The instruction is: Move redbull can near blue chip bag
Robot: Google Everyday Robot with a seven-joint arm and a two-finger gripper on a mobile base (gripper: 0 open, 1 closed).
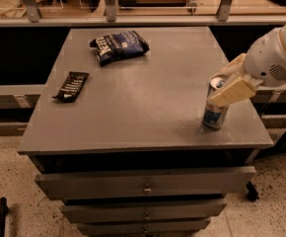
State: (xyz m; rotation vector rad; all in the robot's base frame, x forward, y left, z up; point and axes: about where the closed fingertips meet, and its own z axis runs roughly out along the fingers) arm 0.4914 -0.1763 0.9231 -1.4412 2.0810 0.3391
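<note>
The redbull can [214, 115] stands upright near the front right corner of the grey table [143, 102]. My gripper [218, 89] comes in from the right, and its beige fingers [232, 92] sit on either side of the can's upper part, closed on it. The near finger hides part of the can's top. The blue chip bag [119, 46] lies at the table's back left, far from the can.
A flat black packet [71, 85] with white print lies near the table's left edge. Drawers [143, 181] with small knobs are below the tabletop. A railing with posts runs behind the table. A black pole [1, 216] stands on the floor at lower left.
</note>
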